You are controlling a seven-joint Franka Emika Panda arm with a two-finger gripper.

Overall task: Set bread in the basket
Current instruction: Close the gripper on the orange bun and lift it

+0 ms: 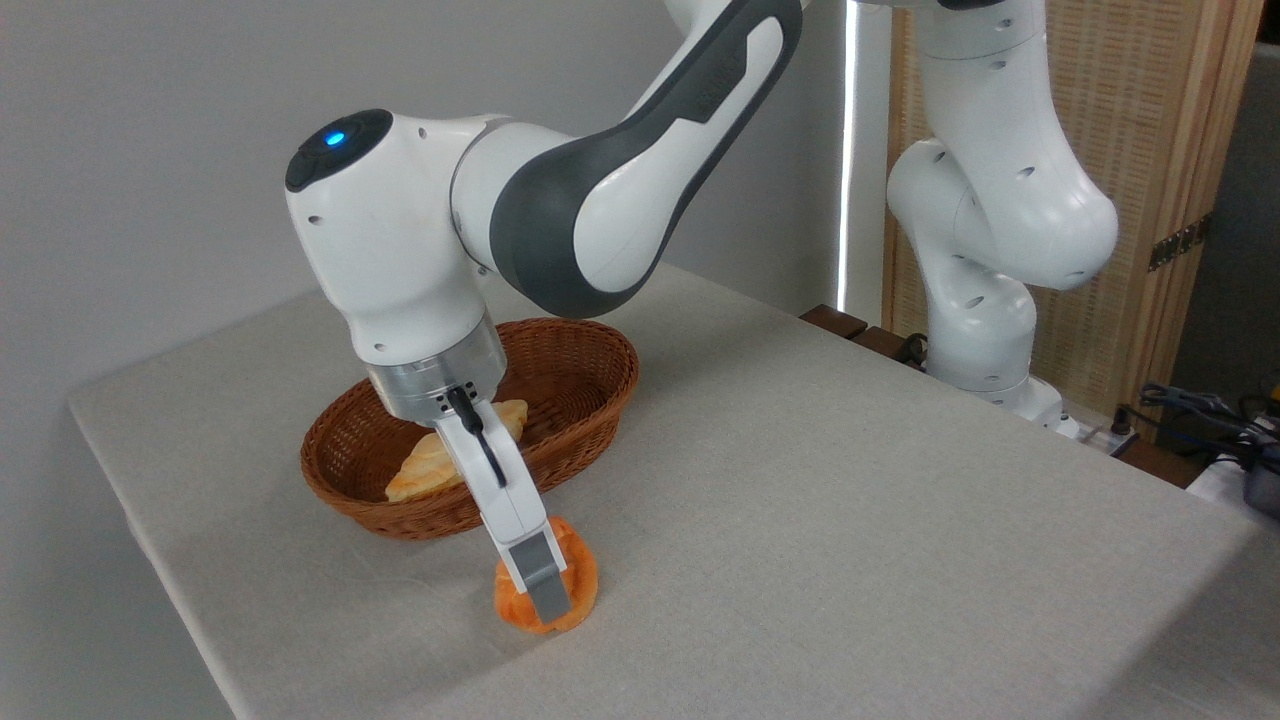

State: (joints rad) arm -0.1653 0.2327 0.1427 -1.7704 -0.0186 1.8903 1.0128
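The bread (582, 578), a small bright-orange bun, is on the table just in front of the basket, standing tilted on its edge. My gripper (556, 590) reaches down from above and is open around the bun. One grey fingertip (546, 588) is in front of its near face, and the other finger is hidden behind it. The basket (600, 338), a dark reddish-brown wicker oval, sits just behind and to the left of the bun. The arm's wrist hangs over the basket's front half and hides part of it.
A pale yellow leaf-shaped pastry (425, 470) lies inside the basket. The arm's white base (985, 340) stands at the table's back right edge, with cables (1190, 405) beyond it. The table's left edge (150, 560) runs close to the basket.
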